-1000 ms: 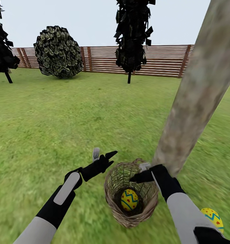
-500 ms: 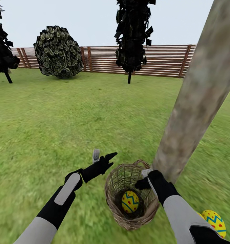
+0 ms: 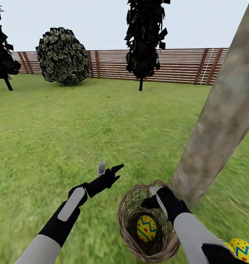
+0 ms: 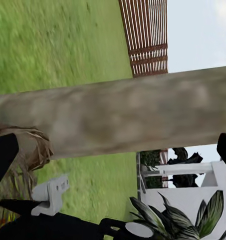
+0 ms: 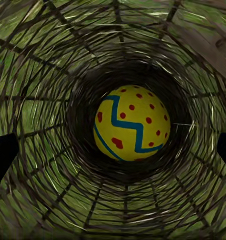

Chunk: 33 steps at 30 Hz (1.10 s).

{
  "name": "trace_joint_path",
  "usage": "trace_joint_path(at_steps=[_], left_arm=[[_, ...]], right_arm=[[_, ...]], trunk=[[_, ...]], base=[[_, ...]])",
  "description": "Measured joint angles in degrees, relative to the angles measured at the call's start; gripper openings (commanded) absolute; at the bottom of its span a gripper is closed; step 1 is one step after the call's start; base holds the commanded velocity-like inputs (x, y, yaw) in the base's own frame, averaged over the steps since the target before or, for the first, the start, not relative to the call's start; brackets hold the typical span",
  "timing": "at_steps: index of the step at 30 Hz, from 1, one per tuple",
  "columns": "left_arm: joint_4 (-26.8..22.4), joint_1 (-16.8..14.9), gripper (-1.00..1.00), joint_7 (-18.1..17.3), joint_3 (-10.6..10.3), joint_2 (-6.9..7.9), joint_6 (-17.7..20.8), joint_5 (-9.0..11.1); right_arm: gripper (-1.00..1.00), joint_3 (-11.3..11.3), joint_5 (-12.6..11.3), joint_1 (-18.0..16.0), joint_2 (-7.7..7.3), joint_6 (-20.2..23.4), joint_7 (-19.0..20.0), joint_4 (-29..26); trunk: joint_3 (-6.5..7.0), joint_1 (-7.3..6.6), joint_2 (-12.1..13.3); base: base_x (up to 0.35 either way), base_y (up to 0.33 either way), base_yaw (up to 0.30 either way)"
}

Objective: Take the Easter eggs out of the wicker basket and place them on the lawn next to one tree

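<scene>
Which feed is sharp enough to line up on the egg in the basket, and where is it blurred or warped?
Right wrist view: Easter egg crisp and centred, wicker basket weave smeared toward the edges. Head view: grass near the bottom streaked, tree trunk leaning from wide-angle distortion, fence sharp. Left wrist view: soft throughout, trunk mottling blurred.

egg in basket | tree right | second egg perhaps beside trunk

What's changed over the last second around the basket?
The right end effector has stayed at the mouth of the wicker basket above the Easter egg, taking hold of nothing. The view shifted somewhat. The egg inside and the left end effector, open over the lawn, are unchanged.
</scene>
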Motion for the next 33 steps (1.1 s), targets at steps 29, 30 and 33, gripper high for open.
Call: trace_joint_path(at_steps=[29,30,33], left_arm=[[1.2,0.0,1.0,0.1,0.1,0.04,0.0,-0.1],[1.4,0.0,1.0,0.1,0.1,0.05,0.0,-0.1],[1.5,0.0,1.0,0.1,0.1,0.05,0.0,-0.1]], right_arm=[[1.0,-8.2,-8.6,-0.1,0.35,-4.8,-11.8,6.9],[1.0,-8.3,-8.6,-0.2,0.38,-6.1,-11.9,6.9],[1.0,-8.3,-8.5,-0.3,0.38,-6.8,-11.9,6.9]], trunk=[[-5.2,6.37,-11.6],[-5.38,6.59,-12.0],[-5.92,7.25,-13.2]], base=[[0.0,0.0,0.0],[0.0,0.0,0.0],[0.0,0.0,0.0]])
